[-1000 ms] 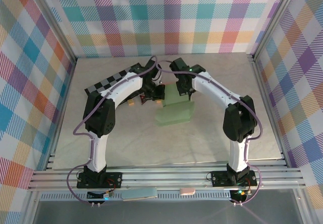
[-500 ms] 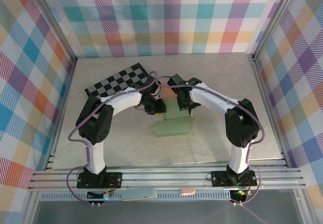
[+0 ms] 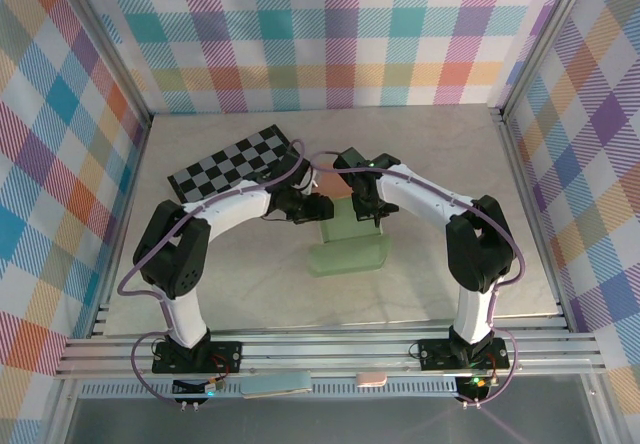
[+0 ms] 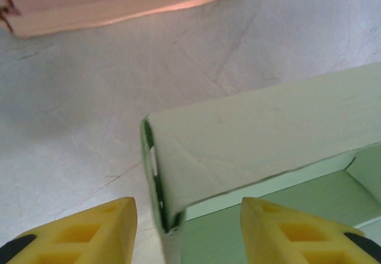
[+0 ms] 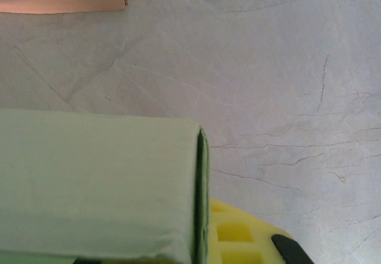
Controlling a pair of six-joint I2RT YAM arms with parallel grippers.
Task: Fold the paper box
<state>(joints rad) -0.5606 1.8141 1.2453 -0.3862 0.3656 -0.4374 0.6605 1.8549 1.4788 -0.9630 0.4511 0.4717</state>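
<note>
Seemingly left pincer (image 4: pixel 186 210) astride box (image 4: pixel 268 139) corner.

The gripper (image 4: pixel 186 216), jaws apart, straddles the paper box (image 4: pixel 262 133) corner.

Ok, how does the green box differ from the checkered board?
The green box is pale green with raised walls; the checkered board is black and grey squares, lying flat. The left gripper and right gripper are at the box; the board lies apart, far left. Both rest on the table.

Both arms bend inward; left claw (image 4: pixel 186 216) gapes, right claw (image 3: pixel 372 211) points down.
</note>
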